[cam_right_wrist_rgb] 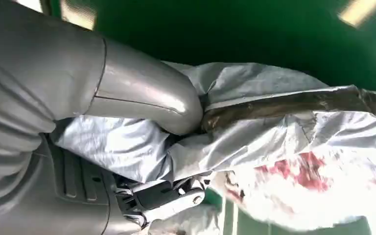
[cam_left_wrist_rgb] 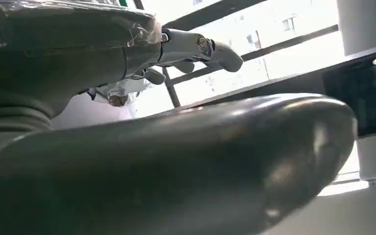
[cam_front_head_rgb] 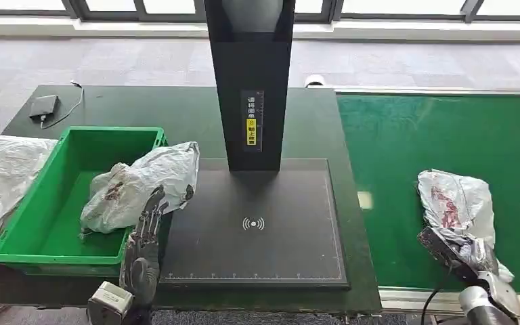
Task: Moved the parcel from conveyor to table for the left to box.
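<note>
**user1:** Parcels, quick count: I see two full crinkly silver-grey plastic mailer bags with red showing through. One parcel on the belt (cam_front_head_rgb: pixel 455 206) lies on the green conveyor belt (cam_front_head_rgb: pixel 406 169), well over on the robot's right. The other parcel (cam_front_head_rgb: pixel 142 186) is draped over the right wall of the one green plastic bin (cam_front_head_rgb: pixel 20 250), half in, half sticking out toward the black scanner pad (cam_front_head_rgb: pixel 257 257). Bits of more bags show at the far left and far right edges.

**user2:** And the hands?

**user1:** The right hand (cam_front_head_rgb: pixel 457 254) is on the near end of the belt parcel. In the wrist view its thumb (cam_right_wrist_rgb: pixel 147 98) and fingers (cam_right_wrist_rgb: pixel 166 198) are squeezed into the plastic from both sides, so it's holding it. The left hand (cam_front_head_rgb: pixel 145 233) is upright just beside the bin parcel, fingertips raised in the air in front of it, fingers fairly straight and holding nothing.

**user2:** Anything else?

**user1:** One black scanner post (cam_front_head_rgb: pixel 250 81) and one small black device with a cable (cam_front_head_rgb: pixel 44 106) on the dark green table (cam_front_head_rgb: pixel 176 108).
</note>
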You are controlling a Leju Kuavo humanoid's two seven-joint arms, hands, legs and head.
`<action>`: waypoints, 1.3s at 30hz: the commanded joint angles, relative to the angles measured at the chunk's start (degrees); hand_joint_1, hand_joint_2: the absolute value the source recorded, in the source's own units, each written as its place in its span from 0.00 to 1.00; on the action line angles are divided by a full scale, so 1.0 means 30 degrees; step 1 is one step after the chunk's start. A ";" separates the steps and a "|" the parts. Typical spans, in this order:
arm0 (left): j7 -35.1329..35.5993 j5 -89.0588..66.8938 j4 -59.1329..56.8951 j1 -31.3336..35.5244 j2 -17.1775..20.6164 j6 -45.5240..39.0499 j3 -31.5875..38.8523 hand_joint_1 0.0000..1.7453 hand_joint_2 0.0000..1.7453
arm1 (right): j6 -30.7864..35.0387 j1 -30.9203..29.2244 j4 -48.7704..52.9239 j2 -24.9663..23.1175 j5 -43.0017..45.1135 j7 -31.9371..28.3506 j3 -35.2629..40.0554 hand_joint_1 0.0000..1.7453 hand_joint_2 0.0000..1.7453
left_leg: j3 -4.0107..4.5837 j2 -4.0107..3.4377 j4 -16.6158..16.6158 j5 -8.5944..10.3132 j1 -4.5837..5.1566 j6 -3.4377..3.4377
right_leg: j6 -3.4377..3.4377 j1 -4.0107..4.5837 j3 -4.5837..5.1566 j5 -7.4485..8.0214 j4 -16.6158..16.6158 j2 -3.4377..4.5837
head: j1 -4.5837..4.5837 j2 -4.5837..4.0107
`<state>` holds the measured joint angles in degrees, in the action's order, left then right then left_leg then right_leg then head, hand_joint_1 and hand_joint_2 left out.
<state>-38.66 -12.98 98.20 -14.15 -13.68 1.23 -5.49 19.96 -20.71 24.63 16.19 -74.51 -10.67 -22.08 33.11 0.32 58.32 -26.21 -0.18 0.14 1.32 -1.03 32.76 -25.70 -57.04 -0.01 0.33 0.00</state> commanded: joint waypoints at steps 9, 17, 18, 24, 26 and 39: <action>-0.0106 0.0829 0.0611 -0.0956 0.0036 -0.3590 -0.0135 0.00 0.00 | 0.1062 0.4709 1.6883 -0.5397 1.9089 -0.9777 0.4558 1.00 1.00 | 0.0067 -0.0113 -0.0011 -0.0022 -0.0021 -0.0042 | -0.0078 0.0026 0.0123 0.0003 -0.0038 0.0124 | 0.0000 0.0000; -0.0227 0.1702 0.0854 -0.1044 0.0302 -0.4407 -0.0630 0.00 0.00 | 0.4303 0.6666 2.2047 -0.5107 1.9133 -0.9777 1.3357 1.00 1.00 | 0.0077 -0.0113 -0.0031 -0.0010 -0.0016 -0.0066 | -0.0106 0.0017 0.0167 -0.0028 -0.0056 0.0106 | 0.0000 0.0000; -0.0211 0.1712 0.0951 -0.1062 0.0297 -0.4382 -0.0626 0.00 0.00 | 0.4880 0.6998 2.2043 -0.5535 1.8604 -0.9777 1.3927 1.00 1.00 | 0.0074 -0.0068 -0.0024 -0.0011 -0.0029 -0.0060 | -0.0092 0.0028 0.0131 -0.0027 -0.0046 0.0059 | 0.0000 0.0000; 0.0203 0.1483 0.1389 -0.1174 -0.0089 -0.4174 -0.0532 0.00 0.00 | 0.3553 0.7531 2.0288 -0.6878 1.5637 -0.9777 1.5725 1.00 1.00 | 0.0037 -0.0048 -0.0046 -0.0007 -0.0044 -0.0086 | -0.0117 0.0044 0.0120 -0.0045 -0.0031 0.0047 | -0.0007 0.0000; 0.0497 0.1244 0.1549 -0.1105 -0.0162 -0.4050 -0.0847 0.00 0.00 | 0.1453 0.7130 1.7907 -0.8050 1.3723 -0.8646 1.6327 1.00 1.00 | 0.0034 -0.0041 -0.0044 -0.0014 -0.0056 -0.0083 | -0.0121 0.0054 0.0107 -0.0051 -0.0030 0.0035 | -0.0007 0.0000; 0.1174 0.1308 0.0967 -0.0529 0.0030 -0.3269 -0.1137 0.00 0.00 | -0.0726 0.6728 1.4229 -0.8618 1.2466 -0.6883 1.6586 1.00 1.00 | 0.0042 -0.0045 -0.0086 0.0021 -0.0067 -0.0128 | -0.0171 0.0064 0.0131 -0.0037 -0.0010 0.0032 | 0.0000 -0.0007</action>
<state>-36.00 -9.60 103.41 -16.93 -15.04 -10.05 -7.87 21.77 1.27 74.29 -9.48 -37.09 -34.75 24.81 33.38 0.31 58.22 -26.14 -0.34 -0.22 0.89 -0.90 33.27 -25.84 -57.23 -0.01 0.33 -0.02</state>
